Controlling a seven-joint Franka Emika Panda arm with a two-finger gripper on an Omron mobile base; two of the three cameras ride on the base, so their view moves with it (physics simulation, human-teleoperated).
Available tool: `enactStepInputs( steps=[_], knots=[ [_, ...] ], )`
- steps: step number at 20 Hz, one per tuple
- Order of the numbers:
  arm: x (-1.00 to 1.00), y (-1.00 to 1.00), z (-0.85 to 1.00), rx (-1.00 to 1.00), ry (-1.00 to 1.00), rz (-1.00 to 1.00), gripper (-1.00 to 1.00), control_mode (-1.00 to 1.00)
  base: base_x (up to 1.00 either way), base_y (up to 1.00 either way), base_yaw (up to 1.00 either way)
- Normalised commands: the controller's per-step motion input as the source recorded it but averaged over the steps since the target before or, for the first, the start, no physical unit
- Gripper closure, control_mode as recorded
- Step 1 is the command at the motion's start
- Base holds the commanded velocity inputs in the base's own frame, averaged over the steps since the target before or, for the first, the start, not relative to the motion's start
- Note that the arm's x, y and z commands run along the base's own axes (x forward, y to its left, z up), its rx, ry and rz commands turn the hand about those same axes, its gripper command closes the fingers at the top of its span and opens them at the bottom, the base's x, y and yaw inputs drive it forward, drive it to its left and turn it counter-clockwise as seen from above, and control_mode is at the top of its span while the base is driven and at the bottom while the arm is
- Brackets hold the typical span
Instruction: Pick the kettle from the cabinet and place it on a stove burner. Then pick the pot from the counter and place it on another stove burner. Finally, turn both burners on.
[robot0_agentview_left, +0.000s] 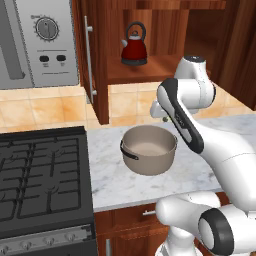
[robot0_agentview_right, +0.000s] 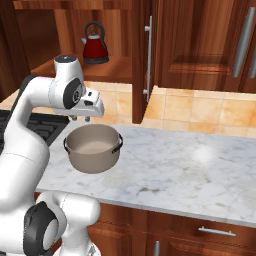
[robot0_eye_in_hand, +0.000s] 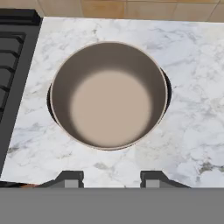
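Tool (robot0_eye_in_hand: 105, 177) over pot (robot0_eye_in_hand: 109, 94), jaws apart, empty | fingertips cropped | kettle (robot0_agentview_left: 134, 45) w/ spout visible

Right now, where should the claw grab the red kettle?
Probably by the black arched handle on top of the kettle, coming straight in from the open front of the cabinet. It stands upright on the shelf, and the handle loops clear above the lid.

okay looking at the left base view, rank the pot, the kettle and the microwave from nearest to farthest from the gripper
1. The pot, on the counter just below the gripper.
2. The kettle, up in the open cabinet, above and behind the gripper.
3. The microwave, far to the left above the cooktop.
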Motion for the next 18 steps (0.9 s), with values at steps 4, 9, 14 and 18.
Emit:
enactStepInputs(
  steps=[4,9,14,18],
  knots=[
    [0.00,0.00,0.01,0.00,-0.05,0.00,-1.00,-1.00,0.00,0.00,0.00],
    [-0.06,0.00,0.15,0.00,-0.14,0.00,-1.00,-1.00,0.00,0.00,0.00],
    [-0.09,0.00,0.29,-0.01,-0.20,0.00,-1.00,-1.00,0.00,0.00,0.00],
    [-0.02,0.00,0.38,-0.01,-0.21,0.00,-1.00,-1.00,0.00,0.00,0.00]
  ],
)
